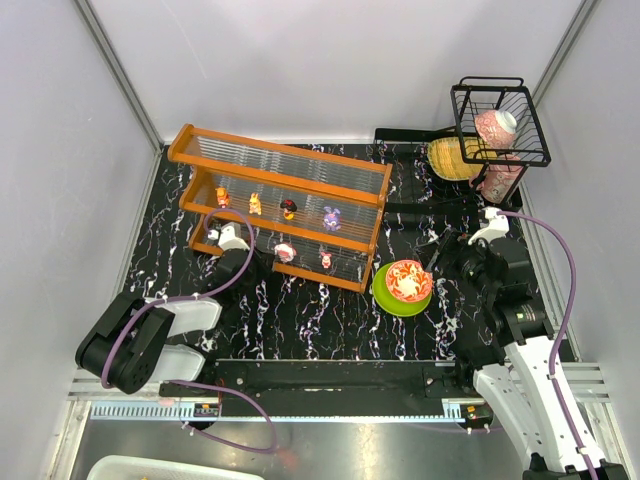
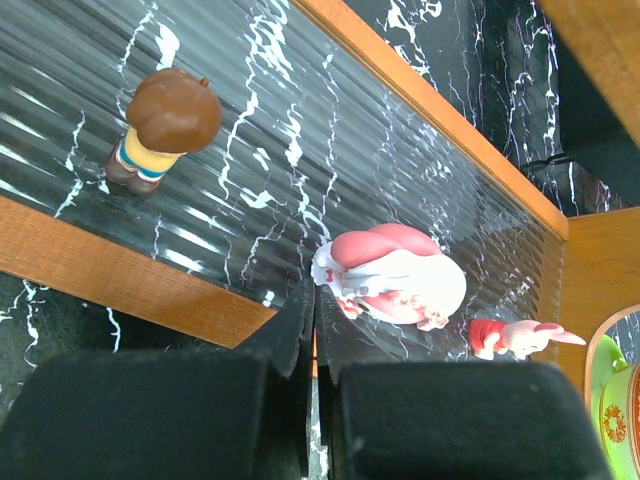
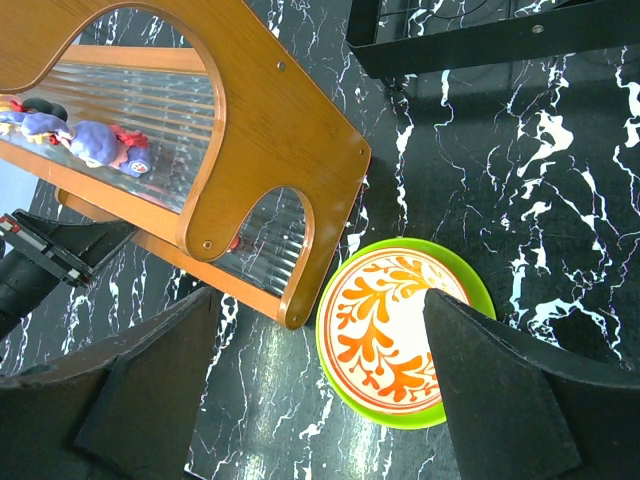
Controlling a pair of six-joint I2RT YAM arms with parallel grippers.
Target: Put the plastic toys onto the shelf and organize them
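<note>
The shelf with its orange frame stands at the middle left of the table. Its middle panel carries orange, yellow, red-black and purple plastic toys. On the lower panel stand a brown-haired toy, a pink-and-white toy and a small red-pink toy. My left gripper is shut and empty at the lower panel's front edge, just short of the pink-and-white toy. My right gripper hangs open just right of the patterned bowl.
The bowl sits on a green plate right of the shelf. A black wire basket holding a pink bottle stands at the back right, with a woven yellow object beside it. A white bin lies below the table edge.
</note>
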